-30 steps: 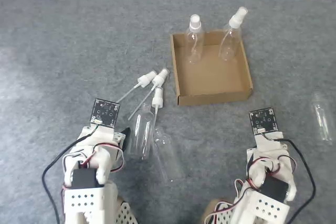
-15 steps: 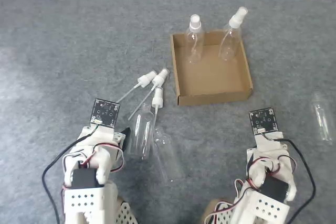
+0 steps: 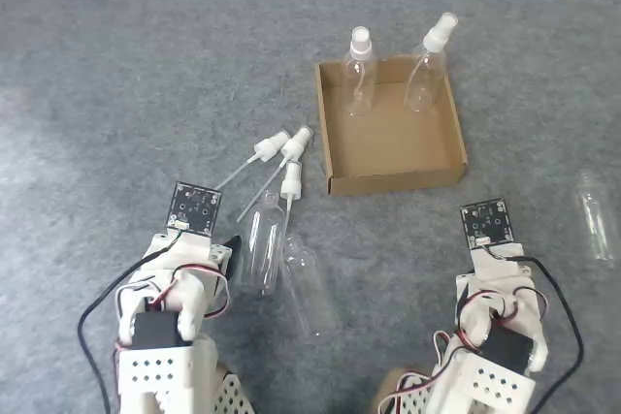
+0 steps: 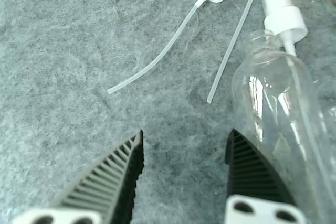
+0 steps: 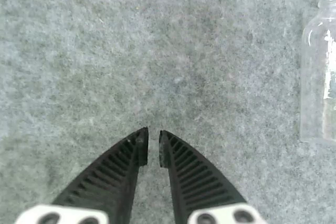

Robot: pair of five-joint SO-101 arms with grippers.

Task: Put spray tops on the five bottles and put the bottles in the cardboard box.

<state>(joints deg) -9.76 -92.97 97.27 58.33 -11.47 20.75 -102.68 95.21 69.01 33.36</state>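
Partly open, left pincer has a clear bottle just beside one finger; right pincer sits closed, gripping nothing.

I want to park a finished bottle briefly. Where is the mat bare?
Bare: the mat left of the loose spray tops, and between the cardboard box and the lone bottle. Crowded: the two bottles beside the left hand.

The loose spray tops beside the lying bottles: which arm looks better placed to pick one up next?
Probably left. The left end effector is open, with the spray tops and a lying bottle just ahead. The right end effector is shut over bare carpet, farther away.
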